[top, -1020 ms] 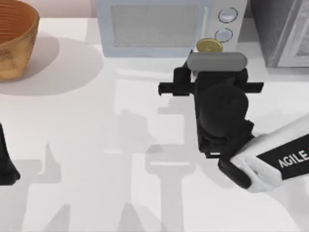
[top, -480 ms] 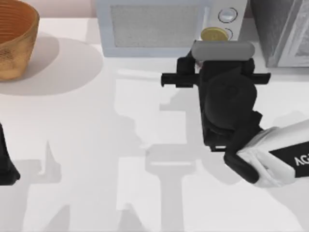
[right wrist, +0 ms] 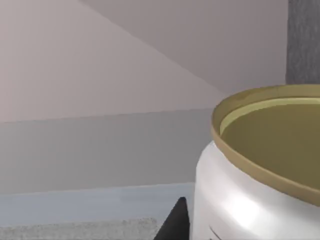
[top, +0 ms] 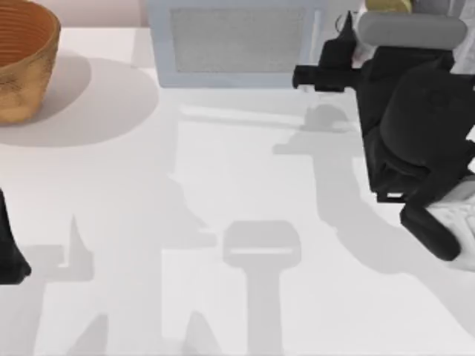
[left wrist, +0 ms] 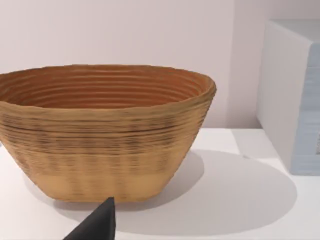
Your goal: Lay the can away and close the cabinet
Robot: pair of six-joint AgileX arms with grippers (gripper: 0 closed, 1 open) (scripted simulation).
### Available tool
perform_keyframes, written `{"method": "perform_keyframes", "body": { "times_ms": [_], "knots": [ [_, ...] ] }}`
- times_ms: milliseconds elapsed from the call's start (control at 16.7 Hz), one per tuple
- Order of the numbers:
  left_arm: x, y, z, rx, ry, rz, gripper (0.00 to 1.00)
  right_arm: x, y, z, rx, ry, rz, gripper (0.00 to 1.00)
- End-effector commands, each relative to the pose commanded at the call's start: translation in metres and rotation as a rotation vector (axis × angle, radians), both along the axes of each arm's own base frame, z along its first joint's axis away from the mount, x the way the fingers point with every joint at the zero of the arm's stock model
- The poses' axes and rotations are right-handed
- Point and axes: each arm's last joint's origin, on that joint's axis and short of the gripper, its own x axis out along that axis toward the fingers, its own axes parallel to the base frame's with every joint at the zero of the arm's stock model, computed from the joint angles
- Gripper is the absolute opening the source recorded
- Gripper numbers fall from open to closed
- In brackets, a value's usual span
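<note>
**Inspector A:** Start with the right hand [top: 386,11]. Status?

**Inspector B:** It sits at the far right of the counter [top: 223,185], high beside the microwave's control end. In the right wrist view the can [right wrist: 260,190] stands immediately in front of the camera, upright, white wall below a dull gold rim, with one dark fingertip [right wrist: 175,222] just beside its side. In the top view the gold lid [top: 387,4] peeks out just beyond the hand's grey crossbar. I record the hand as closed on the can and the can as clear of the counter, carried at the hand.

**Inspector A:** What lies beyond the can?

**Inspector B:** The top face of the microwave [top: 237,44] runs below and past it, then a plain wall. A grey textured edge, which may be the cabinet [right wrist: 304,40], stands behind the can. I cannot tell whether its door is open.

**Inspector A:** And the left hand?

**Inspector B:** Parked at the counter's near left edge [top: 9,252]. Its wrist view shows one dark fingertip [left wrist: 97,225]; whether the fingers stand wide or narrow I cannot tell. Ahead of it sits a woven basket [left wrist: 105,130], well apart from the right hand, with the microwave's side farther off.
</note>
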Motion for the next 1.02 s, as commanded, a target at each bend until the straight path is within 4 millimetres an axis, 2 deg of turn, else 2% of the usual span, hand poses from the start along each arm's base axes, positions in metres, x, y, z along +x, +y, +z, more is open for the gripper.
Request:
{"method": "perform_keyframes", "body": {
  "times_ms": [240,480,720,1020],
  "knots": [
    [0.0,0.0,0.0,0.0,0.0,0.0,1.0,-0.022,-0.054,0.029,-0.018,-0.003,-0.003,0.0],
    [0.0,0.0,0.0,0.0,0.0,0.0,1.0,-0.061,-0.109,0.039,-0.043,0.013,-0.004,0.0],
    [0.0,0.0,0.0,0.0,0.0,0.0,1.0,-0.107,-0.153,0.027,-0.059,0.033,-0.002,0.0],
    [0.0,0.0,0.0,0.0,0.0,0.0,1.0,-0.152,-0.182,-0.01,-0.069,0.058,0.005,0.0]
  ]
}}
